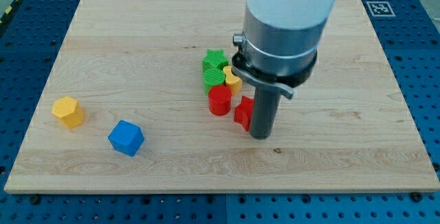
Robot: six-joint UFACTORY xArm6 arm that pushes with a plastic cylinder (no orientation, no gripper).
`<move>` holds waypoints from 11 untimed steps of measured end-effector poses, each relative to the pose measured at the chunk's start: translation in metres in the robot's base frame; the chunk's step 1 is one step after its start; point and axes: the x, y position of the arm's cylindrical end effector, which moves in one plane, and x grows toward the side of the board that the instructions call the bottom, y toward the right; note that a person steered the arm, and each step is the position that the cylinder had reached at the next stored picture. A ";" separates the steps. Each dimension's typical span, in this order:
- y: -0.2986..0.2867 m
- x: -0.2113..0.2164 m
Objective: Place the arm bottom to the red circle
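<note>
The red circle block (pixel 219 100) stands near the board's middle. My tip (pixel 260 135) rests on the board to its right and slightly toward the view's bottom, a short gap away. Another red block (pixel 242 112), partly hidden by the rod, lies between the circle and my tip, touching the rod's left side. Just above the red circle sit a green star block (pixel 215 61), a second green block (pixel 214 77) and a yellow block (pixel 232 80), packed close together.
A yellow hexagon block (pixel 67 111) and a blue cube block (pixel 126 138) lie at the view's left. The wooden board (pixel 344 155) sits on a blue perforated table. The arm's wide grey body hides the board behind the cluster's right.
</note>
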 end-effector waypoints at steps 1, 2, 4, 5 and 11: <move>-0.001 -0.005; -0.012 -0.017; -0.008 -0.003; -0.005 0.011; -0.084 0.007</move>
